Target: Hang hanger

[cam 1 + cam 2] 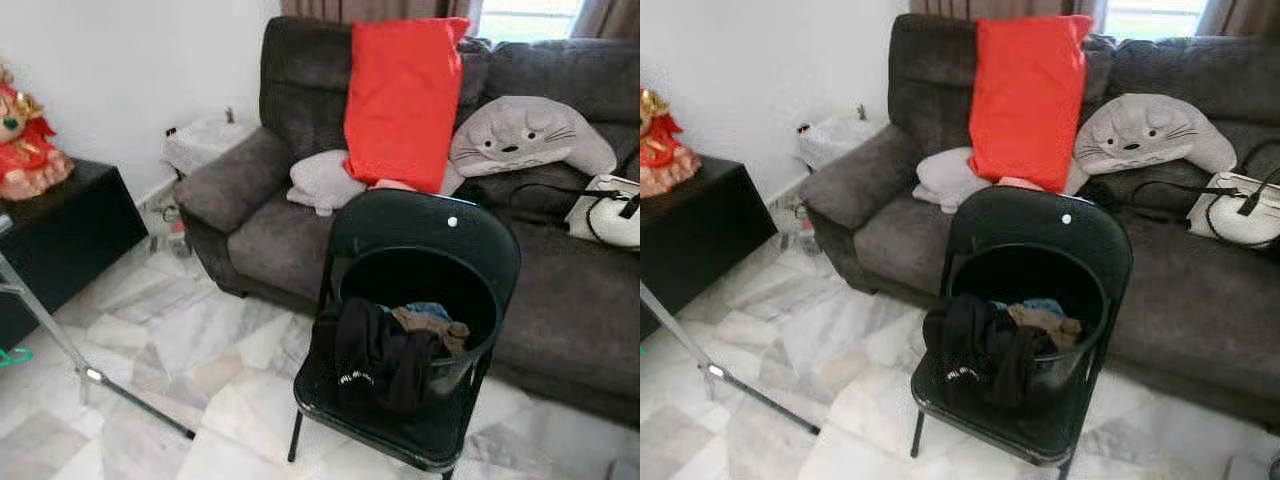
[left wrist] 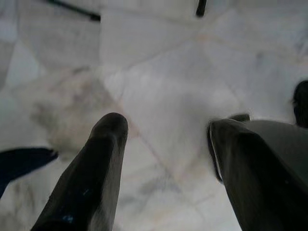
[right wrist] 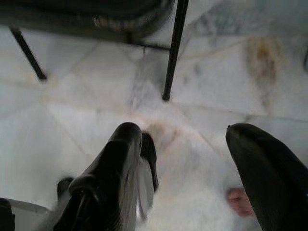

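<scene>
Laundry basket on the black chair at frame centre; a green hanger partly visible at the left edge. My left hand and right hand hang released above the floor; I'd expect a light, stiff hanger, gripped at its neck.

Folding chair: right front leg cut off by the lower edge. Bucket: contents partly hidden under the draped black garment. Doll: cropped at the left edge. Bare toes beside the right gripper: owner out of frame.
</scene>
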You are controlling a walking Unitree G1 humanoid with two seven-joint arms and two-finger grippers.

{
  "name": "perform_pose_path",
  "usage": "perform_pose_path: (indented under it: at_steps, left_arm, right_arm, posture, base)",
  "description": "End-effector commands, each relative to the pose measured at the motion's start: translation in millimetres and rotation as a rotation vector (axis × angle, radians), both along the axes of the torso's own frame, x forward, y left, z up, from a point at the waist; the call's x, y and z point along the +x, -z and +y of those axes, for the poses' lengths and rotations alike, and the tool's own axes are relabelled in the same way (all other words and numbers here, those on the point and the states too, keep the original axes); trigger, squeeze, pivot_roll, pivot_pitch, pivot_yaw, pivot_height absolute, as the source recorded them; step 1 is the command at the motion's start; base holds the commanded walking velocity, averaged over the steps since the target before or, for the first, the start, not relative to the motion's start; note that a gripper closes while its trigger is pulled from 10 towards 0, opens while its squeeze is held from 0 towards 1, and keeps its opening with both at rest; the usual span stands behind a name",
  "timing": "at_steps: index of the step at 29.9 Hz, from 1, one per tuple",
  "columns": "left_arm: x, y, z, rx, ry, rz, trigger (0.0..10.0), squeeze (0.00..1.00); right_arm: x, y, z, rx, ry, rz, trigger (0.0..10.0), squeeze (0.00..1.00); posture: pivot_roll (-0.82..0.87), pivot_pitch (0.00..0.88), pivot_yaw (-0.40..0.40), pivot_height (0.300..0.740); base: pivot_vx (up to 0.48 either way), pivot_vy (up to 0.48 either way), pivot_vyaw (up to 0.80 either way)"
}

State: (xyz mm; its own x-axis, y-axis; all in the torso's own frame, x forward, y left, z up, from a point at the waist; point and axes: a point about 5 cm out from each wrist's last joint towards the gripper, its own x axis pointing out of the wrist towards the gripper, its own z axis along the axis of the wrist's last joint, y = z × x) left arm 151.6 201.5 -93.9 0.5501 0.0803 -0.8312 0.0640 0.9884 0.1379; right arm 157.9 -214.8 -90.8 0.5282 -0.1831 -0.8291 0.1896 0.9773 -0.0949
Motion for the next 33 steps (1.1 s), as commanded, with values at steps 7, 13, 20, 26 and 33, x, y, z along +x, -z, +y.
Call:
perform_pose_path:
  at_steps: [7, 13, 20, 26, 33]
  left_arm:
    - [-4.3, 0, 8.7, -0.001, -0.044, 0.003, 10.0, 0.0]
    - [-4.6, 0, 9.1, 0.0, -0.042, 0.004, 10.0, 0.0]
    - [-3.9, 0, 9.1, 0.001, -0.031, 0.001, 10.0, 0.0]
    - [-3.8, -1, 9.7, 0.003, -0.02, 0.002, 10.0, 0.0]
    - [-3.1, -2, 15.5, 0.015, -0.017, 0.001, 10.0, 0.0]
  right_arm:
    - [24.9, -13, 7.8, -0.01, -0.091, -0.153, 10.0, 0.0]
    - [57.5, -45, 8.5, -0.075, -0.234, -0.479, 10.0, 0.0]
    - [71.7, -84, 17.6, -0.07, -0.319, -0.77, 10.0, 0.0]
    - [66.4, -89, 41.1, 0.054, -0.46, -0.785, 10.0, 0.0]
    - [95.0, -93, 48.3, 0.132, -0.487, -0.699, 10.0, 1.0]
  posture:
    - [0.01, 0.001, 0.078, 0.74]
    - [0.0, 0.002, 0.078, 0.74]
    - [-0.02, 0.0, 0.074, 0.74]
    - [-0.02, 0.0, 0.083, 0.74]
    - [0.0, 0.0, 0.095, 0.74]
  base:
    - [0.0, 0.0, 0.0]
    - [0.0, 0.0, 0.0]
    - [0.0, 0.0, 0.0]
    - [0.0, 0.0, 0.0]
    - [0.0, 0.0, 0.0]
